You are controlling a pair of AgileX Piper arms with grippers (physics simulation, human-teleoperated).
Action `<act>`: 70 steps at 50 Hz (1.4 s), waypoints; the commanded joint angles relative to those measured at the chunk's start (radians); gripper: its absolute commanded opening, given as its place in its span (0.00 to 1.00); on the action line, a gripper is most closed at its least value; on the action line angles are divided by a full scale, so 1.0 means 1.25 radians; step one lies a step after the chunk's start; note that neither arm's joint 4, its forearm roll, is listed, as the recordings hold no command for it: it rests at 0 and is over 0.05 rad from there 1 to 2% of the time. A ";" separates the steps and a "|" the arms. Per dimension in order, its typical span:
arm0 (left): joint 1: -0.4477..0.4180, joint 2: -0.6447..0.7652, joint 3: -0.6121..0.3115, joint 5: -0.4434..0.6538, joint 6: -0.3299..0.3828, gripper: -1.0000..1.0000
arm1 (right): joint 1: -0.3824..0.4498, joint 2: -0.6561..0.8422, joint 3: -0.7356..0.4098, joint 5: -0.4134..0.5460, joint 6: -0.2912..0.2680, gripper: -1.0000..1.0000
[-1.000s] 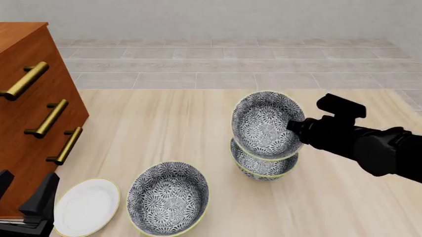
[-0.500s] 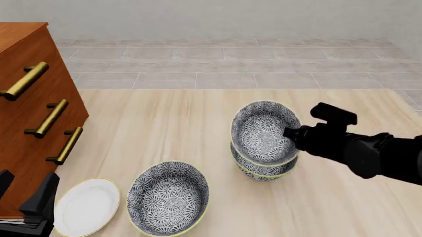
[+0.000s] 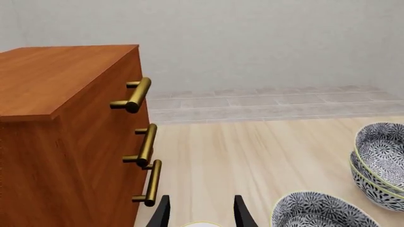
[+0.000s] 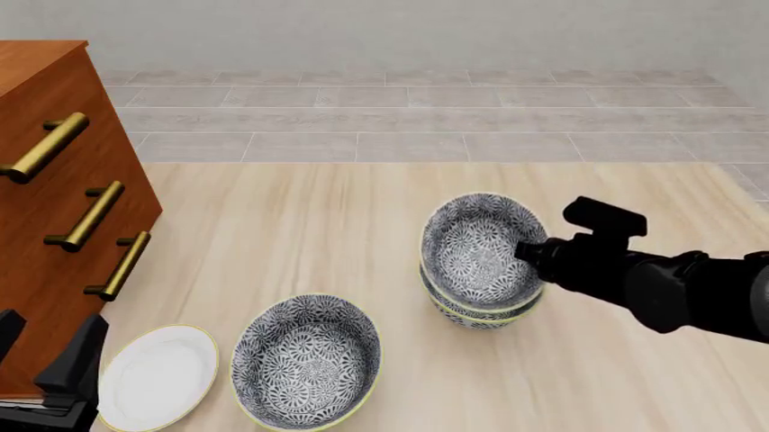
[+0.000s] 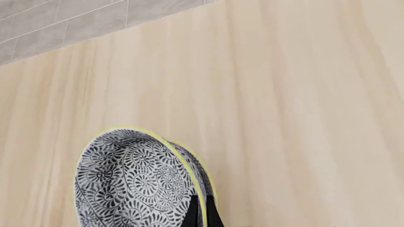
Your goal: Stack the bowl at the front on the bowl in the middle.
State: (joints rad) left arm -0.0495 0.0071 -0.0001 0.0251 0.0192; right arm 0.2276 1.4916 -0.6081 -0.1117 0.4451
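My right gripper (image 4: 525,252) is shut on the right rim of a grey-and-white flower-patterned bowl (image 4: 477,247), the upper bowl of the pair. That bowl sits slightly tilted in the like bowl in the middle (image 4: 481,312), and their rims nearly meet. In the right wrist view the fingers (image 5: 192,213) pinch the yellowish rim of the held bowl (image 5: 129,184). The left wrist view shows the pair of bowls (image 3: 381,161) off to one side. My left gripper (image 4: 49,360) hangs open at the near left, its fingers (image 3: 162,213) apart with nothing between them.
A third like bowl (image 4: 306,362) stands at the near left, beside a flat white plate (image 4: 157,376). A wooden drawer cabinet (image 4: 54,216) with brass handles fills the left side. Tiled floor lies beyond the table's far edge.
The right gripper has lowered the held bowl from above the middle bowl down into it. The left arm has not moved.
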 commanded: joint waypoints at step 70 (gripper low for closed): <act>-0.002 -0.004 0.000 -0.002 0.001 1.00 | -0.023 -0.407 -0.014 0.218 -0.134 1.00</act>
State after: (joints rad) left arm -0.0515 0.0019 -0.0002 0.0224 0.0213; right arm 0.2148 1.1174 -0.6210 0.0989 0.3278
